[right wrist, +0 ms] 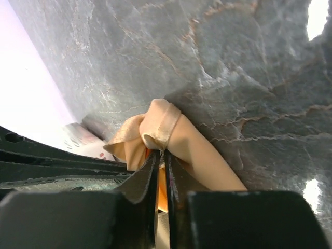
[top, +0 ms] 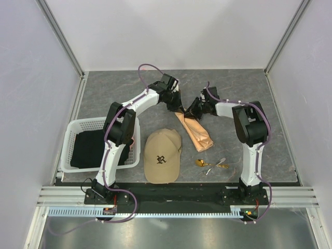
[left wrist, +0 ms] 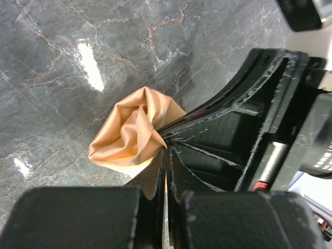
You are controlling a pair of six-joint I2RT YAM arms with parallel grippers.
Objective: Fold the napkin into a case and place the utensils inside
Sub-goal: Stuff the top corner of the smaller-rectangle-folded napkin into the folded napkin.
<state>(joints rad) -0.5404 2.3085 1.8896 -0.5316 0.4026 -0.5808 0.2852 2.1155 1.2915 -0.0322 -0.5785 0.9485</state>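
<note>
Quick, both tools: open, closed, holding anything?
Left tool: closed, pinching a bunched end of the napkin.
Right tool: closed, pinching a fold of the same napkin.

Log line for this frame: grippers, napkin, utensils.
left gripper: shut on napkin | right gripper: shut on napkin | napkin: narrow folded strip | utensils: on table, not yet inside

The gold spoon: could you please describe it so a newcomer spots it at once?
Start at the tan cap on the grey table and look right of it. A few slim utensils lie there; the gold spoon is nearest the cap, the only yellow piece among silvery ones.
</note>
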